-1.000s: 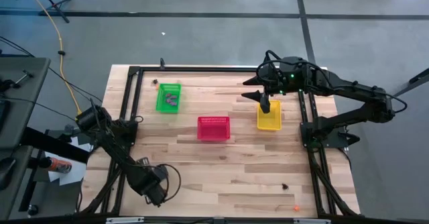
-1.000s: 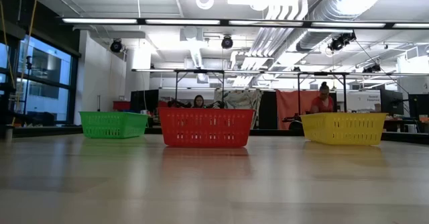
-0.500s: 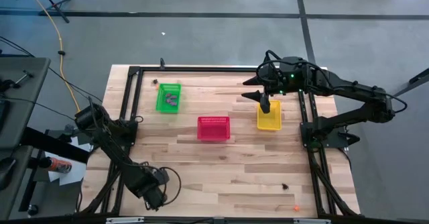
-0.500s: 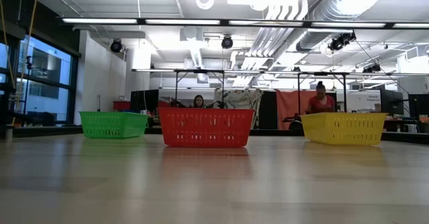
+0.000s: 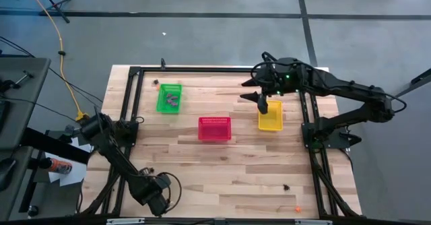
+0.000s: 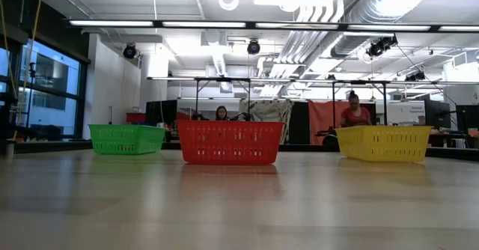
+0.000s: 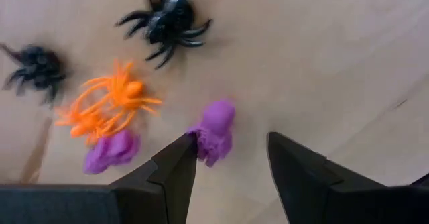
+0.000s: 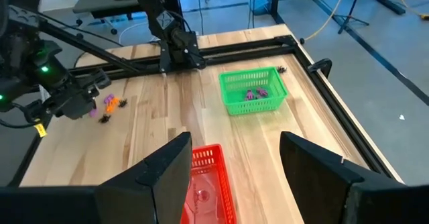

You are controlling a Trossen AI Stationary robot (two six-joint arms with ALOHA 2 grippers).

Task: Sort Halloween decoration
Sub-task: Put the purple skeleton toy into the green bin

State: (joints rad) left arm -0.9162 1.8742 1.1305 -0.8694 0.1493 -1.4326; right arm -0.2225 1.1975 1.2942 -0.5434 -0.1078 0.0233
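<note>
Wood table [image 5: 236, 157]: left tool [image 7: 231, 163] low, fingers apart astride purple trinket [image 7: 214, 131].

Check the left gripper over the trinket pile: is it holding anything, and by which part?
Nothing is held. The left gripper hangs open above the purple trinket, which lies on the table beside one jaw, ungripped. The right gripper is open and empty too.

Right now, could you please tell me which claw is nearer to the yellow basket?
The right. The right claw hangs open high above the yellow basket, at its far-left corner. The left claw is open at the table's near-left edge, over small trinkets.
</note>
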